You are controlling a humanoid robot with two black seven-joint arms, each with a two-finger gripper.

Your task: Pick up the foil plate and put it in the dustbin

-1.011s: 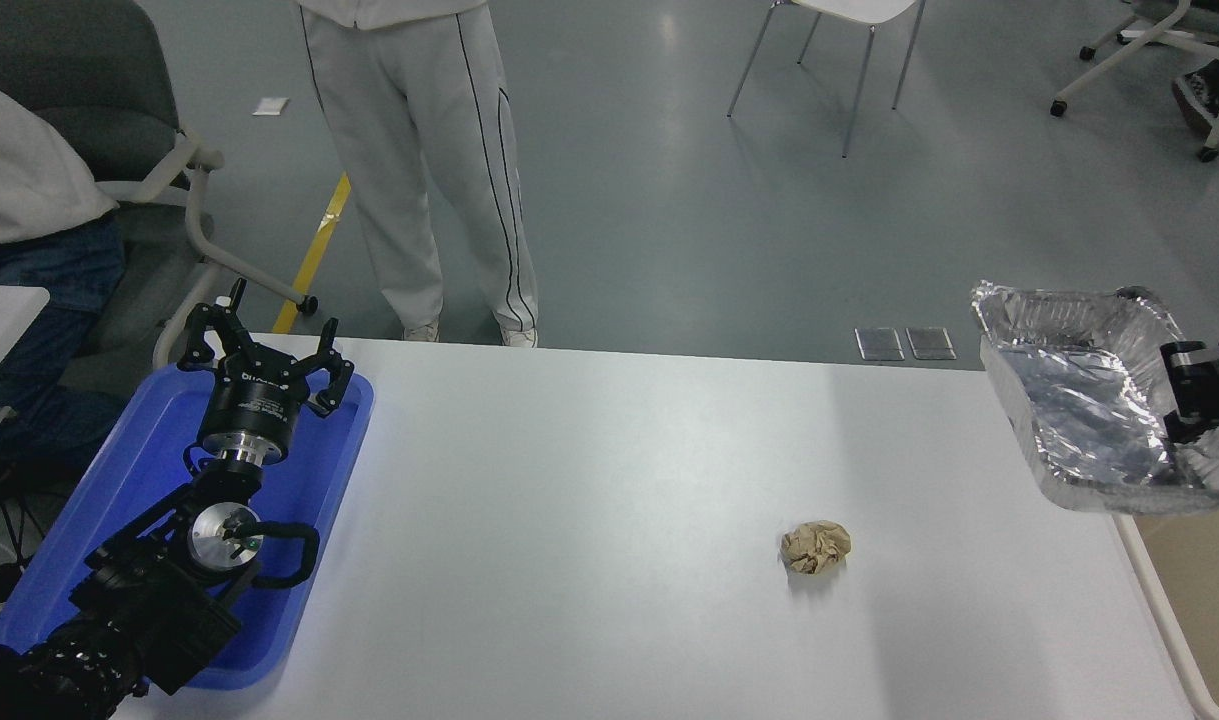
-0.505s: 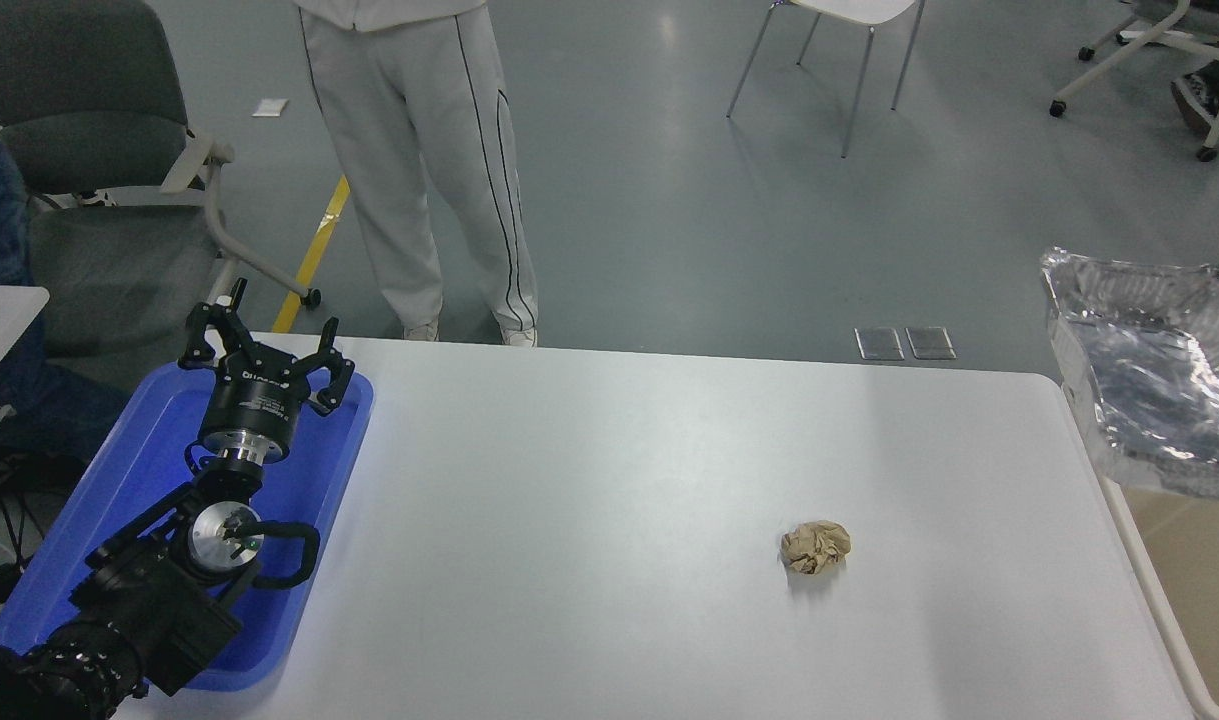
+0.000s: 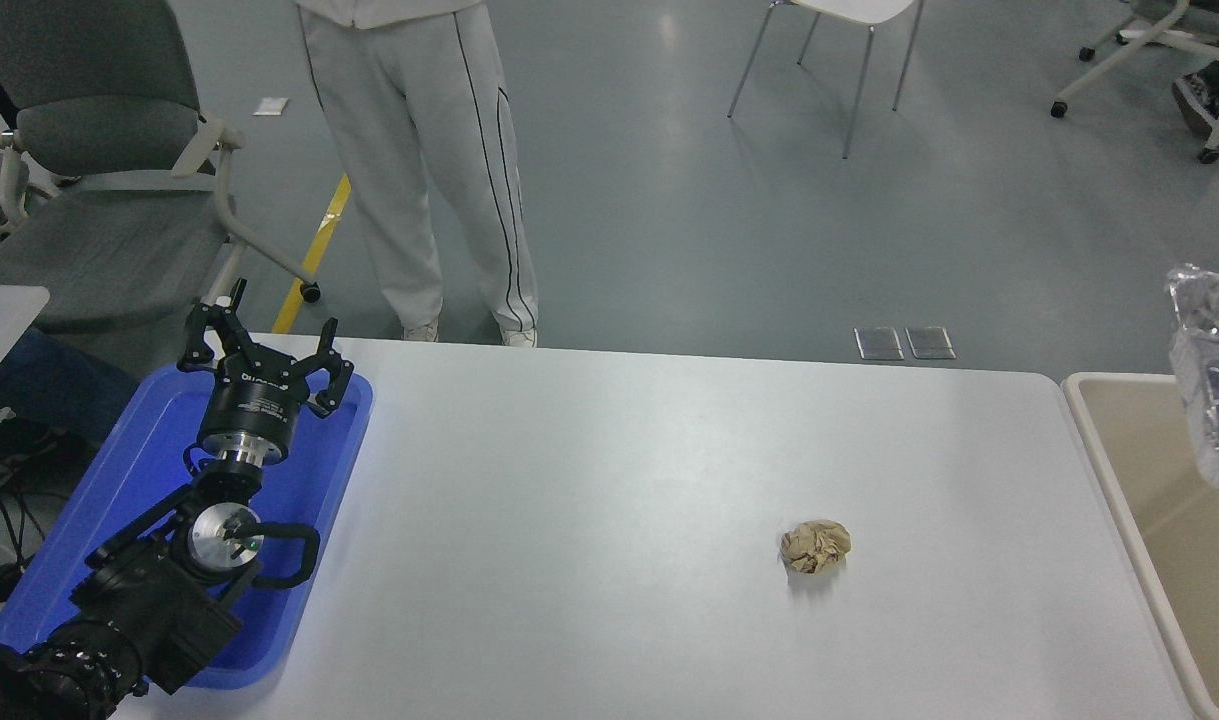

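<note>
Foil plate over dustbin, right claw unseen.

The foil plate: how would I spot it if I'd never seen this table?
Start at the white table and look past its right end to the big beige dustbin. The foil plate hangs above the bin at the picture's right edge, only partly in view. It is shiny, crinkled silver, unlike the small brown paper ball lying on the table.
</note>
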